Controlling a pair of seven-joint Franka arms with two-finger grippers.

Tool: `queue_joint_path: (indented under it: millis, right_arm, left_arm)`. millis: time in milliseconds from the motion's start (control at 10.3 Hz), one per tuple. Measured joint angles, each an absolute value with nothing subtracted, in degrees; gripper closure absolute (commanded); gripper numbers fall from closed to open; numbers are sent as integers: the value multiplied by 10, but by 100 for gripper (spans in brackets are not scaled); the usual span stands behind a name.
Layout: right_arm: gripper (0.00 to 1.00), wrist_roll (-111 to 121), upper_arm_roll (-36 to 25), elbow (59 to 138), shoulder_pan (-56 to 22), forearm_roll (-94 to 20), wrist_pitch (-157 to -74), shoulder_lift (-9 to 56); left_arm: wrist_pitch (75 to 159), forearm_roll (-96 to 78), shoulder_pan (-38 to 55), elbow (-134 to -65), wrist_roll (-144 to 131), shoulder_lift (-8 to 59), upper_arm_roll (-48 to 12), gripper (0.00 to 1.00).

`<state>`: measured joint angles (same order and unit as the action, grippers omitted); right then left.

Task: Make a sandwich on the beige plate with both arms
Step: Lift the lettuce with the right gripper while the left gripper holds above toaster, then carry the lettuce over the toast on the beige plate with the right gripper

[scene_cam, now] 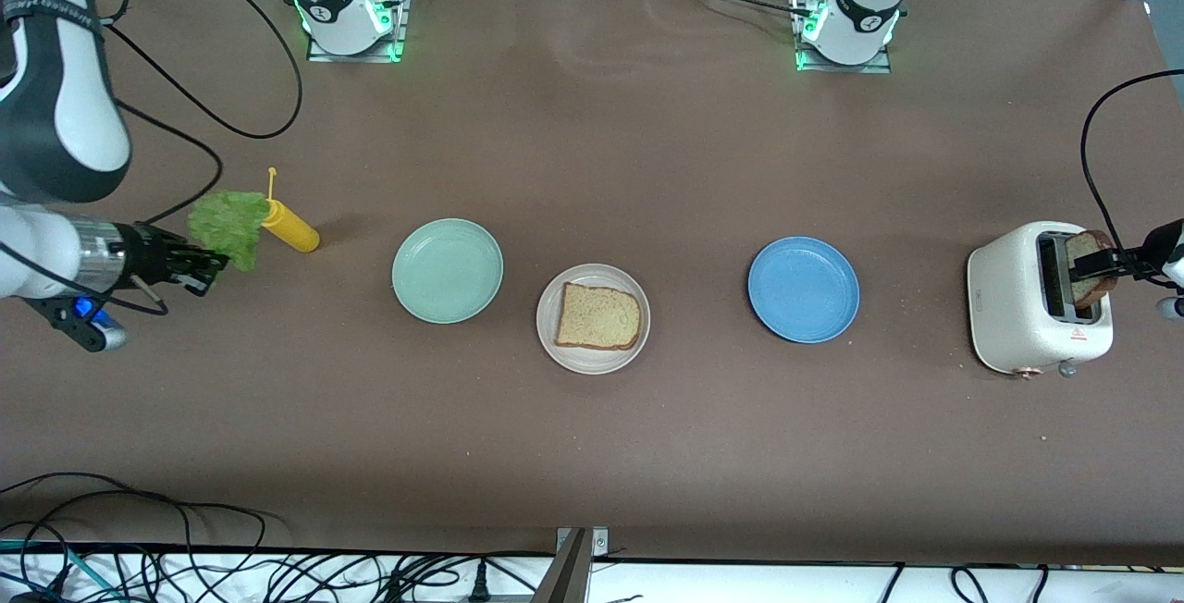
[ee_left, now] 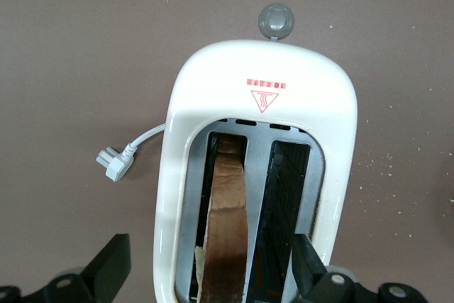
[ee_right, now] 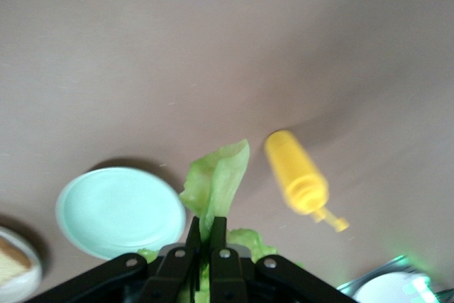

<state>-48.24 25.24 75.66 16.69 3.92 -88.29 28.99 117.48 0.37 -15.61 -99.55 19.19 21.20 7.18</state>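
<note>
The beige plate [scene_cam: 592, 364] sits mid-table with one slice of bread [scene_cam: 598, 316] flat on it. My right gripper [scene_cam: 205, 272] is shut on a ruffled green lettuce leaf [scene_cam: 227, 226] and holds it in the air beside the yellow bottle, toward the right arm's end; the right wrist view shows the fingers [ee_right: 209, 226] pinching the leaf [ee_right: 216, 179]. A second slice [scene_cam: 1091, 265] stands in a slot of the white toaster [scene_cam: 1017, 307]. My left gripper [scene_cam: 1105, 263] is over the toaster, open, its fingers [ee_left: 113, 267] spread either side of the slice [ee_left: 227, 211].
A mint-green plate [scene_cam: 448, 270] lies beside the beige plate toward the right arm's end, a blue plate [scene_cam: 803, 289] toward the left arm's end. A yellow squeeze bottle [scene_cam: 291, 228] stands upright. The toaster's white plug [ee_left: 113, 162] lies on the table beside it.
</note>
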Motion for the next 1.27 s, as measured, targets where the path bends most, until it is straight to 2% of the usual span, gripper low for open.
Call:
queue_joint_path:
  millis: [487,779,1265]
  right_arm:
    - [100,-801,263,755,70,-21,-1019,336]
    - [100,-953,263,755,-1,-22,-1144,387]
    - [100,-1092,262,753,-79,-22,-1295,459]
  left_arm:
    - [1175,4,-155,-1002,192,207,67,0]
    - [1175,4,-155,-1003,192,206,66,0]
    - [1175,4,-155,-1003,192,206,66,0]
